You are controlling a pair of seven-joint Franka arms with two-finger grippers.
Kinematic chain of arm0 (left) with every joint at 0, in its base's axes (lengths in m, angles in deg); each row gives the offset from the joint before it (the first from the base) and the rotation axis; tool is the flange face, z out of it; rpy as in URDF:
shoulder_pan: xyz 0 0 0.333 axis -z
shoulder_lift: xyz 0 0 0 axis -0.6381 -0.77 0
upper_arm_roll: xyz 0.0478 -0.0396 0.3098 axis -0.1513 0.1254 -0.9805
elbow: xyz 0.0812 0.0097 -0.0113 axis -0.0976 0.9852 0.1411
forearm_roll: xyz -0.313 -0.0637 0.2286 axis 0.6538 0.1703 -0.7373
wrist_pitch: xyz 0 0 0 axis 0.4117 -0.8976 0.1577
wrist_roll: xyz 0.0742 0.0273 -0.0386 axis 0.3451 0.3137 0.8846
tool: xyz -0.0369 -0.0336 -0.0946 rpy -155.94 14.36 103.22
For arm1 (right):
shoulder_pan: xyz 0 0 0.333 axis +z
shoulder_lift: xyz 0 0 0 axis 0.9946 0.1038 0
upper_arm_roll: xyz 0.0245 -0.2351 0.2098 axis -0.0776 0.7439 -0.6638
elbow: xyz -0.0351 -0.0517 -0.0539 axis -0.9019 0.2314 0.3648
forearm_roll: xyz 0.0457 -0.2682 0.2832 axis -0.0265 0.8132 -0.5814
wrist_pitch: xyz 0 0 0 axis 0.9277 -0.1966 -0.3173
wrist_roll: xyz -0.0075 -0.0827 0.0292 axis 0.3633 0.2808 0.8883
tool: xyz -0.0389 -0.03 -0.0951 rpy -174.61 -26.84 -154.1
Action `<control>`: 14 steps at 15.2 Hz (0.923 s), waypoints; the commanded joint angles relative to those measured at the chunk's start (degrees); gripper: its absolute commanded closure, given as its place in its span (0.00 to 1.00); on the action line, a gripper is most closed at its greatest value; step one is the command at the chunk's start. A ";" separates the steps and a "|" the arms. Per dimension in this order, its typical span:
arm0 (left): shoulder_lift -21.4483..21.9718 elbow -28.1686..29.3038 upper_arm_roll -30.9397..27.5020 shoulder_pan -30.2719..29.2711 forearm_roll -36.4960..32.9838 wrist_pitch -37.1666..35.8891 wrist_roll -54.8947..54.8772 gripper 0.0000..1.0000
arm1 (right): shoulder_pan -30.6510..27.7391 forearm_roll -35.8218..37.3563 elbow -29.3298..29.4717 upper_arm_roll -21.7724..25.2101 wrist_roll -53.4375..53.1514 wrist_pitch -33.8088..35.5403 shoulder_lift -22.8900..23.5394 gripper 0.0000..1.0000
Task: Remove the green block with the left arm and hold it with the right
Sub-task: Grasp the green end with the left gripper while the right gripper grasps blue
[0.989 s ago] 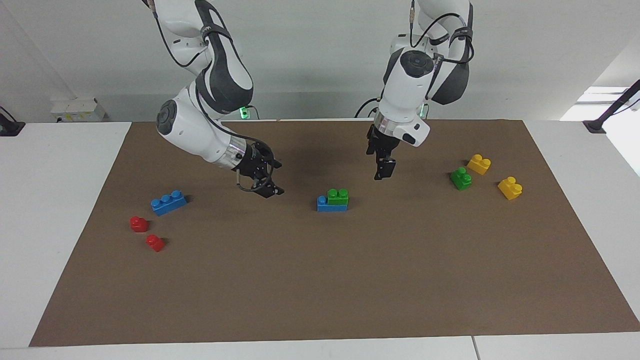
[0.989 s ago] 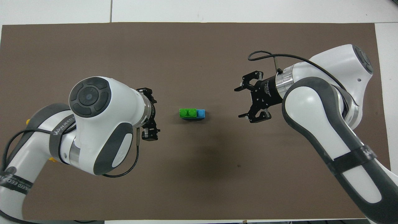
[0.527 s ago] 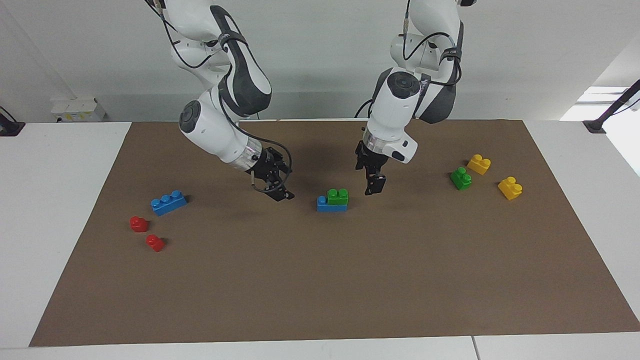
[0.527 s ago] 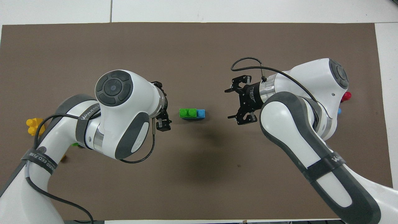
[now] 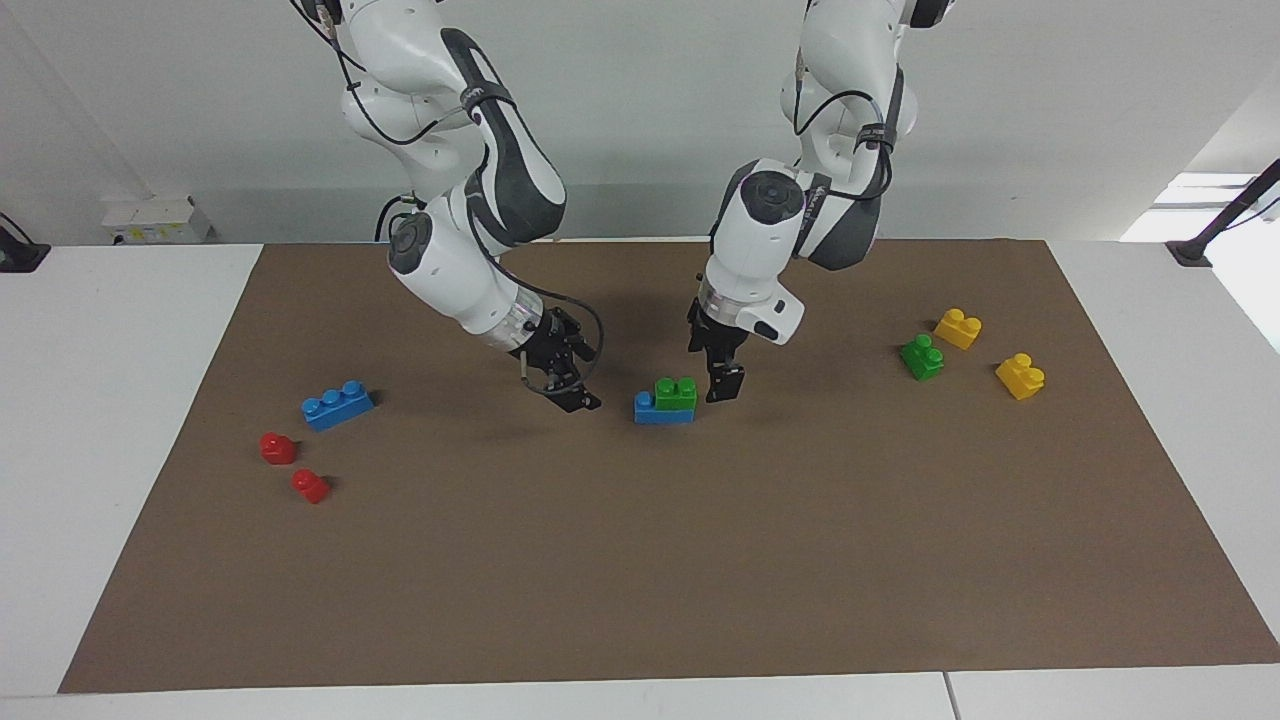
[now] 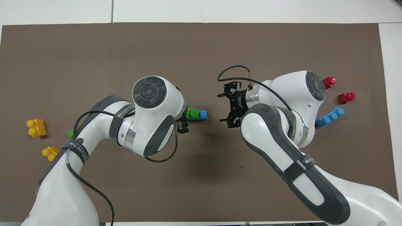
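While both arms lean in over the middle of the counter (image 5: 640,600), the green block (image 5: 676,393) sits pressed onto a blue brick (image 5: 660,411) there, covering the part of it toward the left arm's end; one blue stud stays bare toward the right arm's end. The left hand (image 5: 722,384) hangs just beside the green block, on the side toward the left arm's end, fingers pointing down and apart, well above the mat and not touching the block. In the overhead view that arm's wrist covers part of the green block (image 6: 192,113). The right hand (image 5: 570,385) is tilted toward the stack from the right arm's end, near the blue brick yet clear of it, jaws spread wide and holding nothing.

A second green brick (image 5: 921,357) and two yellow bricks (image 5: 958,328) lie well apart toward the left arm's end. A loose blue brick (image 5: 337,404) and two red pieces (image 5: 279,448) lie toward the right arm's end.
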 commanded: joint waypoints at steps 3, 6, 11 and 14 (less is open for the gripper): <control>-2.98 -2.58 -0.89 1.12 -1.70 0.49 2.05 0.00 | 3.38 -2.23 -0.14 -0.01 -1.65 -6.58 3.21 0.06; -2.98 -1.87 -0.89 1.12 -1.79 1.36 2.41 0.00 | 3.91 -2.76 -0.05 -0.01 -1.56 -7.56 3.91 0.06; -3.07 -0.29 -0.89 1.65 -1.96 3.04 3.11 0.00 | 5.93 -3.03 -0.23 -0.01 -1.56 -11.77 6.28 0.05; -3.07 0.59 -0.89 1.65 -1.96 3.92 3.11 0.00 | 7.25 -3.11 -0.23 -0.01 -1.56 -13.01 6.99 0.04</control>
